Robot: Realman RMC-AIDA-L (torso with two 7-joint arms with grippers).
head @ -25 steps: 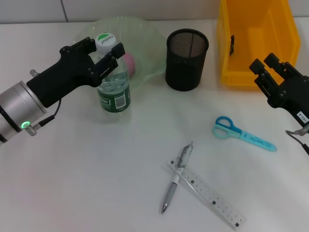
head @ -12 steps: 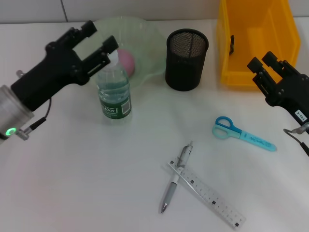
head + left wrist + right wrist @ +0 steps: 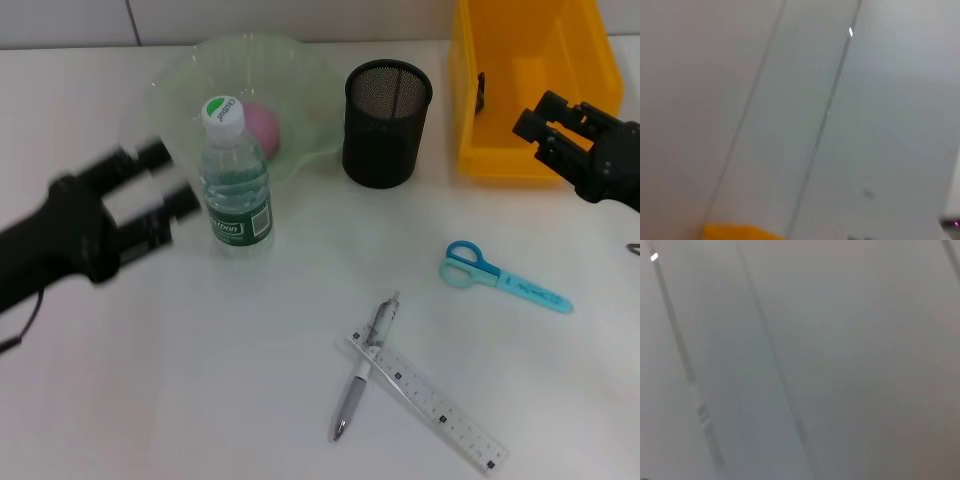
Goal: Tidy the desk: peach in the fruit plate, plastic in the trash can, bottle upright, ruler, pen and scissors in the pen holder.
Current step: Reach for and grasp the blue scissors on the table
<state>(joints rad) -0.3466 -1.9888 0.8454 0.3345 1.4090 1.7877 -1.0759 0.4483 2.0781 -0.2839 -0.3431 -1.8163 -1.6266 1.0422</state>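
Water bottle (image 3: 234, 180): upright on the white desk (image 3: 200, 390), just before the fruit plate (image 3: 300, 110) holding the peach (image 3: 264, 127); left gripper (image 3: 165, 190) beside it, fingers spread, empty; right gripper (image 3: 545, 127) spread, empty, by the yellow bin (image 3: 530, 80). Next likely: scissors (image 3: 500, 278), pen (image 3: 365, 365), ruler (image 3: 430, 400) into mesh pen holder (image 3: 387, 125); grip mid-length, lower vertically. Pale wall behind.

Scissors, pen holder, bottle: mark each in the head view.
scissors (image 3: 500, 276): head view, where handle meets blades.
pen holder (image 3: 386, 140): head view, front of mesh wall.
bottle (image 3: 237, 205): head view, green label on body.
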